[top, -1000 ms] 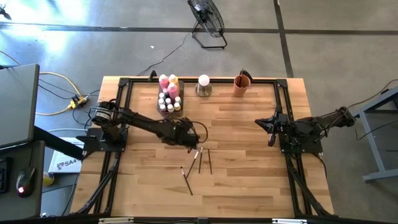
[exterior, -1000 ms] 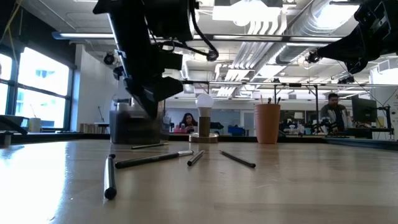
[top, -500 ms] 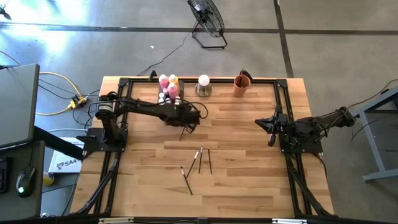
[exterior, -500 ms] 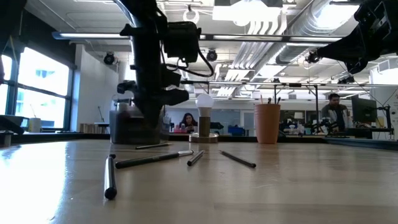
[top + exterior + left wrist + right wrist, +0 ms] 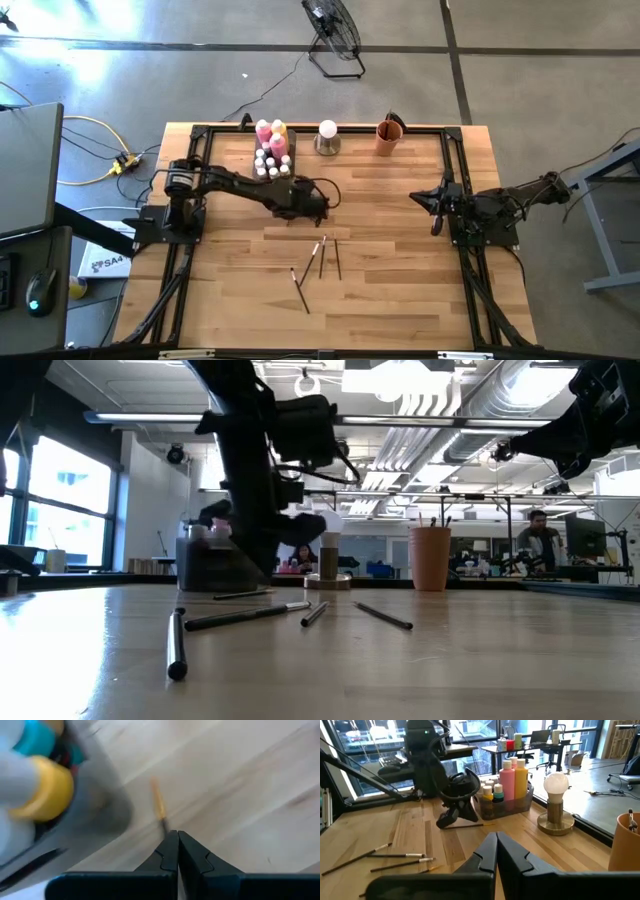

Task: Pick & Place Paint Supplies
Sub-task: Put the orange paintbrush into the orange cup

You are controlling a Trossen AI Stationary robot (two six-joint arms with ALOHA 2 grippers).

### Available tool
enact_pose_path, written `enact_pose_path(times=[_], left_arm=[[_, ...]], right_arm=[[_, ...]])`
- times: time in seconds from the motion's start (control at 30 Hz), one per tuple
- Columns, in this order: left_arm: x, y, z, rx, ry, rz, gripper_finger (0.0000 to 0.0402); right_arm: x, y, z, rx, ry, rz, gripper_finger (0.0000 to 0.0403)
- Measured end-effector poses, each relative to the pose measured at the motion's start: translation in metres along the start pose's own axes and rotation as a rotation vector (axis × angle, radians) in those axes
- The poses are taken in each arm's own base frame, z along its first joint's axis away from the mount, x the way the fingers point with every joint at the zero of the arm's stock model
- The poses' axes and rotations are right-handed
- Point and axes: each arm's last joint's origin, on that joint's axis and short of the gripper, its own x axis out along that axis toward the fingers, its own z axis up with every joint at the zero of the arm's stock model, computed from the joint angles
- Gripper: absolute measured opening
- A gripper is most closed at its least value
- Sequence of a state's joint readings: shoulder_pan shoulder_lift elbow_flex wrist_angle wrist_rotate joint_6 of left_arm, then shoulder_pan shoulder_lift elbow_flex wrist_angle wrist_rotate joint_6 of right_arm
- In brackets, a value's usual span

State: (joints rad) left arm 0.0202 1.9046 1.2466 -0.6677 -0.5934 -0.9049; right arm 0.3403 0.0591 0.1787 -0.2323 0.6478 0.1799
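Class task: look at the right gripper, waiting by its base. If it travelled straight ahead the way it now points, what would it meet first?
Probably the left gripper, shut but empty beside the tray of paint bottles. The right gripper points across bare table towards it, though depth is hard to judge.

You see a table [image 5: 400, 290] of pale, smooth wood planks (faint sheen); glossy plastic paint bottles [image 5: 512, 777] upper centre; matt dark gripper fingers [image 5: 192, 857]; a metal-looking lamp base [image 5: 555, 822].

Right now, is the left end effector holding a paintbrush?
No: the left end effector is shut but empty, above the table beside the tray of paint bottles.
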Motion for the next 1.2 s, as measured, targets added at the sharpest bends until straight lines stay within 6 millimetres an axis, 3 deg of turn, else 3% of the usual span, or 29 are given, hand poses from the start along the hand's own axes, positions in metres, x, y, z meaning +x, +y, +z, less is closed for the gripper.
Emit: enact_pose_path(times=[0.63, 0.83, 1.2], left_arm=[[0.023, -0.012, -0.021, -0.016, -0.016, 0.099, 0.0000], [0.010, -0.025, -0.018, 0.026, -0.058, 0.071, 0.0000], [-0.039, -0.036, -0.006, 0.132, -0.132, 0.165, 0.0000]], right_arm=[[0.000, 0.000, 0.000, -0.002, 0.002, 0.000, 0.0002], [0.000, 0.000, 0.000, -0.003, 0.003, -0.001, 0.0002], [0.000, 0.000, 0.000, -0.001, 0.002, 0.000, 0.0002]])
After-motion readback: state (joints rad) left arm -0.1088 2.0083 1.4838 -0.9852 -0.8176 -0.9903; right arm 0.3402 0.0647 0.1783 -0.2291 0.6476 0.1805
